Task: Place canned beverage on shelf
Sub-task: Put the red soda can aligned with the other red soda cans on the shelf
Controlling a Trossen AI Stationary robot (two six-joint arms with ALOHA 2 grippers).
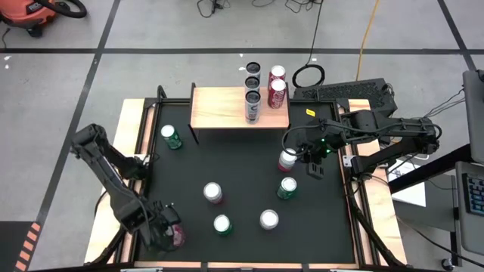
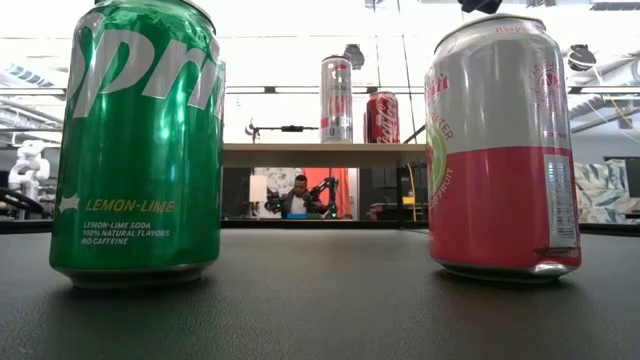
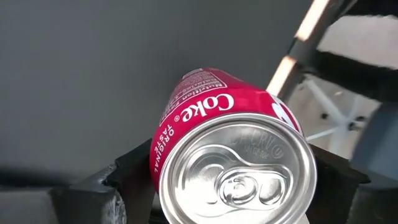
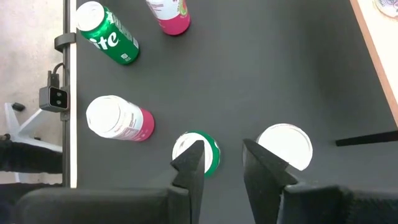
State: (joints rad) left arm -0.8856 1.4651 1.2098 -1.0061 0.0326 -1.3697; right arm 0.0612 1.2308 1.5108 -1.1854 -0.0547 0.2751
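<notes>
A red Coke can point(image 3: 217, 118) sits between the fingers of my left gripper point(image 1: 169, 235), at the near left corner of the black table point(image 1: 242, 162). The gripper is shut on it. The shelf point(image 1: 223, 109), a light wood plank on thin black legs, stands at the table's far edge. A tall silver can point(image 1: 252, 106) and a red can point(image 1: 277, 92) stand on it. My right gripper point(image 4: 222, 163) hovers over the table's right part, open by a narrow gap, with nothing between its fingers. My left gripper pinches the Coke can's round wall just below its top rim point(image 3: 163, 163), one finger point(image 3: 127, 177) on each side. The fingers come steeply from above. The can stands top up, a little tilted. Whether its bottom is clear of the table, I cannot tell.
Several loose cans stand on the table: a green one point(image 1: 171, 136) at the far left, a pink one point(image 1: 213, 193), a green one point(image 1: 221, 224) and a white-topped one point(image 1: 269, 219) in the middle. Two more point(image 1: 286, 187) stand under my right gripper. More cans point(image 1: 252, 72) show at the shelf's far side.
</notes>
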